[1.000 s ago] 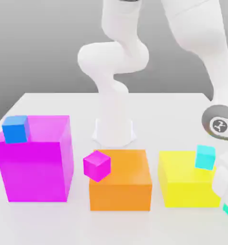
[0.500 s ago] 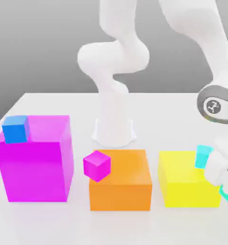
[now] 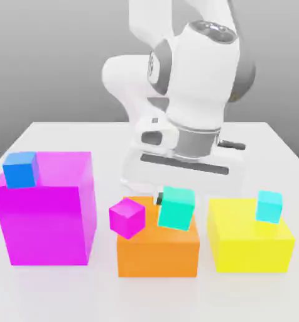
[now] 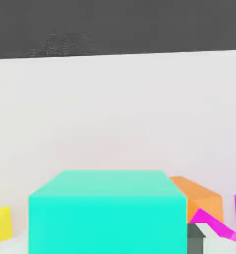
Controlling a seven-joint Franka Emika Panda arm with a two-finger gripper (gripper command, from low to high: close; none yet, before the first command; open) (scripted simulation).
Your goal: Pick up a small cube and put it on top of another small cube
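Observation:
The small cube (image 3: 176, 207), plain teal, hangs just above the top of the big orange block (image 3: 157, 251). My gripper (image 3: 174, 202) is shut on it, and a dark fingertip (image 3: 158, 200) shows at its side toward the exterior view's left. In the hand view the teal small cube (image 4: 107, 213) sits close in front, with the orange block (image 4: 202, 199) beyond it. A small magenta cube (image 3: 127, 217) sits at the orange block's front corner, to the exterior view's left of the held cube and slightly lower.
A big magenta block (image 3: 45, 214) at the exterior view's left carries a small blue cube (image 3: 20, 169). On the big yellow block (image 3: 246, 245) at the right rests a small sky-cyan cube (image 3: 269, 206). The arm's white base (image 3: 149, 170) stands behind the blocks.
The arm has swung from the exterior view's right edge to the middle. It lifted the teal cube from beside the yellow block to above the orange block. The jaws closed on it.

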